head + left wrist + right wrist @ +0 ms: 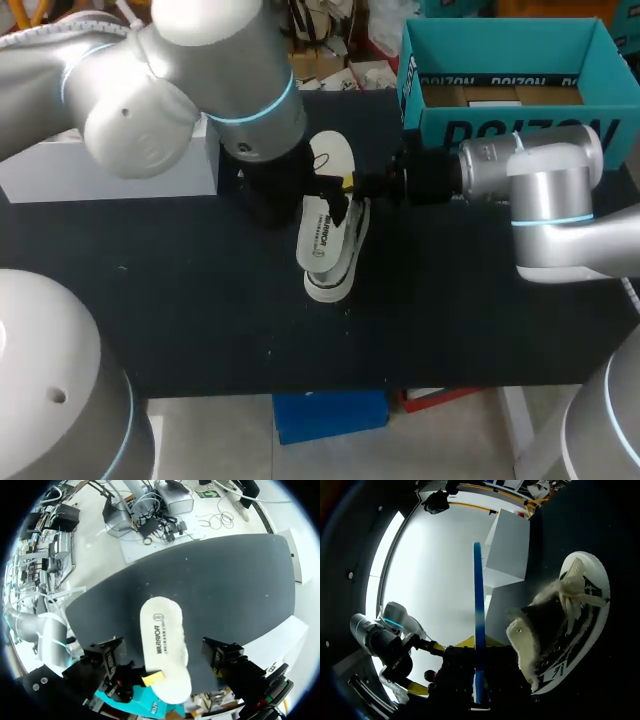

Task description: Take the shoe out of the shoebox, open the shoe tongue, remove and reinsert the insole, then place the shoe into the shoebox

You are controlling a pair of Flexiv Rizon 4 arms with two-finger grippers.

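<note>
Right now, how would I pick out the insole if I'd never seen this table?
Start at the teal shoebox on the black table's far right corner; left of it, mid-table, lies a black-and-white shoe. The insole is the flat white oval with dark lettering held above that shoe, thin and laceless unlike the shoe.

The dark table [200,320] bears a white shoe [330,283] near its middle, an open teal shoebox [440,130] at the far right and a white box [40,170] far left

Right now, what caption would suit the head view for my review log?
Left arm and right arm meet over the shoe, insole fully out; teal shoebox stands open behind.
</note>
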